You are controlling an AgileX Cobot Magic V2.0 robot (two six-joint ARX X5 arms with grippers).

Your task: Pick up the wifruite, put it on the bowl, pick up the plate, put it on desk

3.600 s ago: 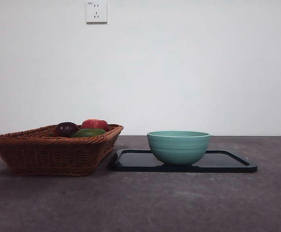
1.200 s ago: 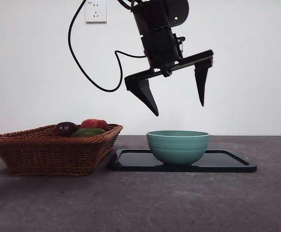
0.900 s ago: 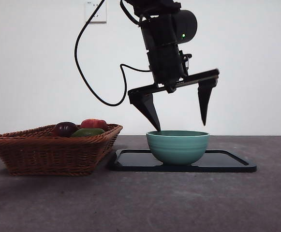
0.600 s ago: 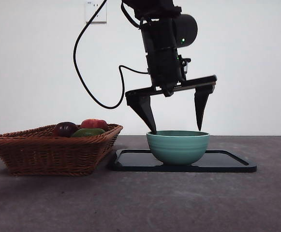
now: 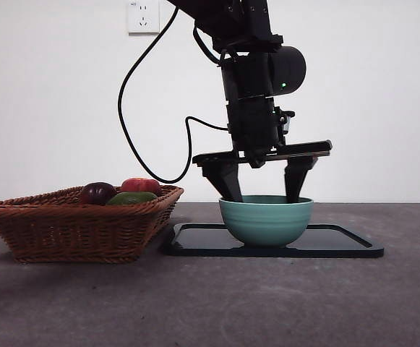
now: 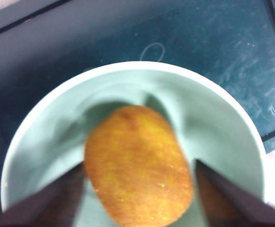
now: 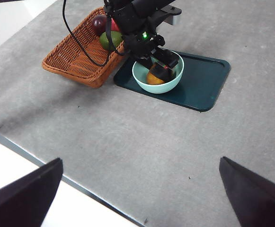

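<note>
The orange-brown wifruite (image 6: 138, 165) lies inside the mint-teal bowl (image 5: 266, 220); the bowl's wall hides it in the front view. My left gripper (image 5: 262, 191) reaches down into the bowl, open, one jaw on each side of the wifruite, close to its skin. The bowl stands on the dark teal plate (image 5: 340, 246), a flat rectangular tray on the grey desk (image 5: 210, 303). High above the desk, my right gripper (image 7: 141, 161) hangs open with nothing in it, looking down on the bowl (image 7: 142, 78) and plate (image 7: 208, 85).
A brown wicker basket (image 5: 72, 224) sits just left of the plate, nearly touching it. It holds a dark purple fruit (image 5: 97, 193), a red fruit (image 5: 141, 185) and a green fruit (image 5: 132, 197). A black cable (image 5: 134, 123) loops down from the left arm.
The left arm came into view from above and lowered steadily. Its open jaws went from well above the bowl down past the rim into it. Bowl, plate and basket have stayed put.
</note>
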